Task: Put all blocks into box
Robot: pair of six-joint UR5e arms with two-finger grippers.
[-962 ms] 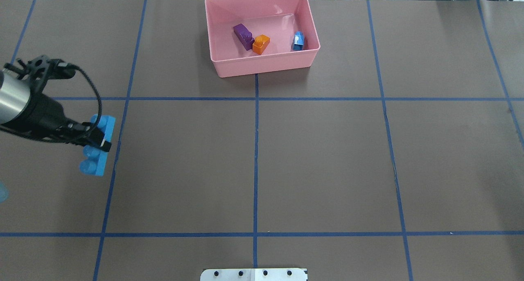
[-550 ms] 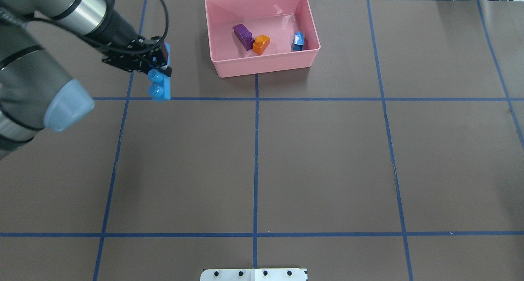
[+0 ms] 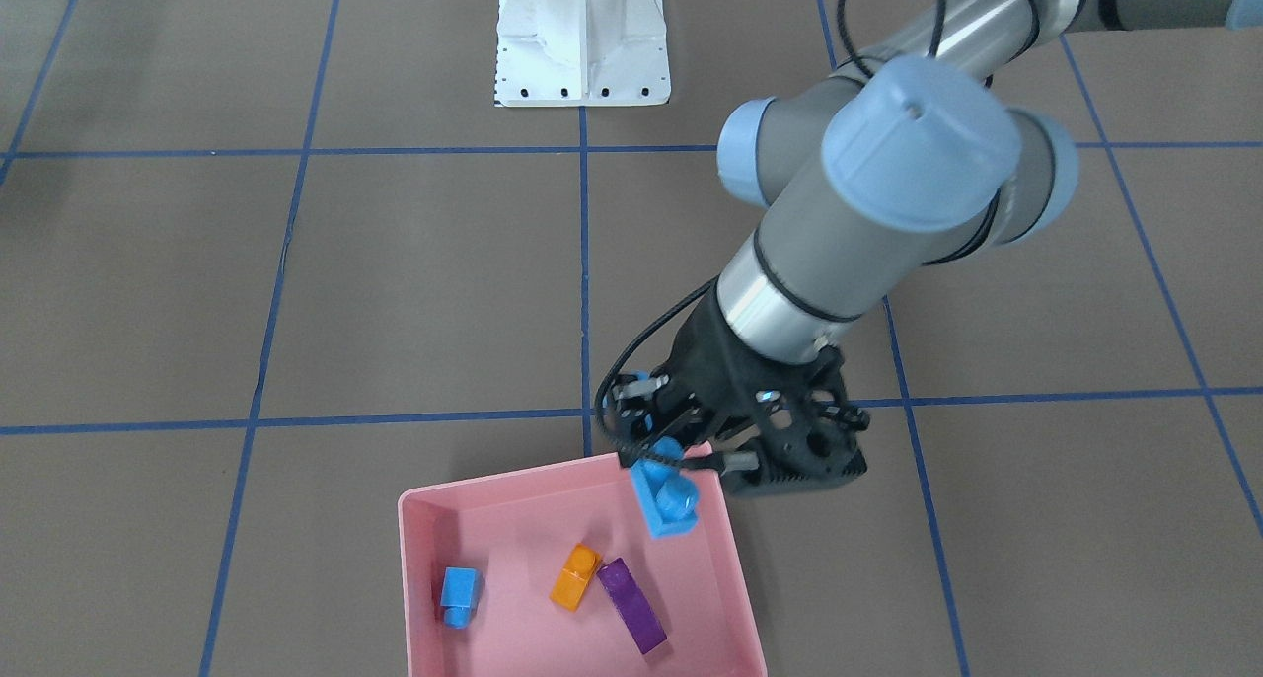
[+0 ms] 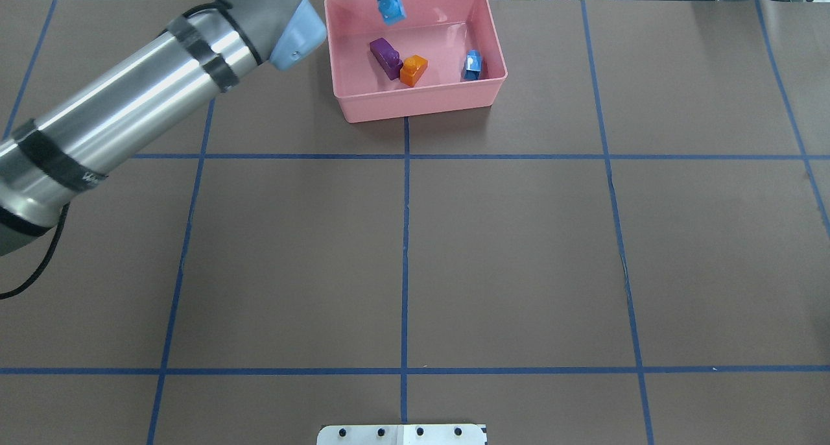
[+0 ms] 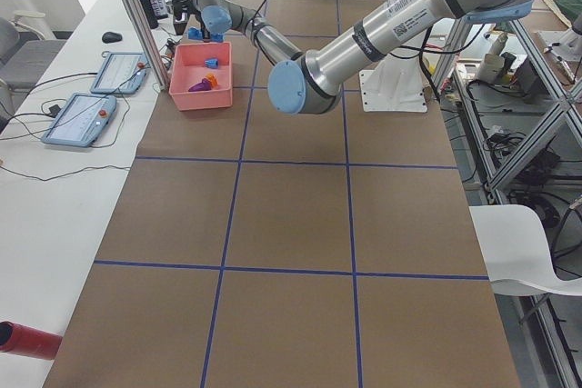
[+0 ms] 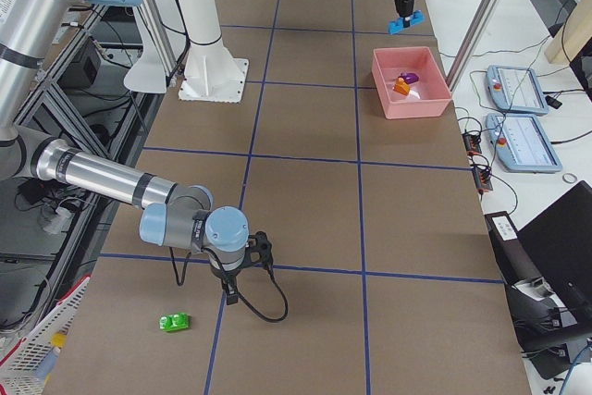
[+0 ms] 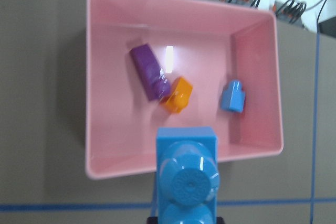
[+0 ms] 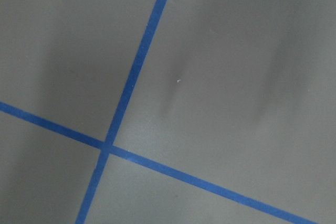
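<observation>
The pink box [image 3: 414,578] stands at the table's far side. On its floor lie the purple block [image 3: 631,605], the orange block [image 3: 575,576] and the small blue block [image 3: 459,593]. My left gripper [image 3: 659,457] is shut on the long blue block [image 3: 666,494] and holds it in the air above the box's rim. In the left wrist view the long blue block [image 7: 186,174] hangs over the box [image 7: 94,103]. The green block [image 6: 174,322] lies on the table close to my right gripper [image 6: 229,298]. That gripper is open.
The white robot base [image 3: 582,36] stands at the table's near-robot edge. Blue tape lines cross the brown table [image 4: 519,257]. Two tablets [image 5: 82,120] lie on the white side bench beyond the box. A metal post [image 5: 136,15] rises beside the box.
My left arm has carried the long blue block from the table's left side, up and to the right, until it hangs over the box. The blocks inside the box have not moved.
</observation>
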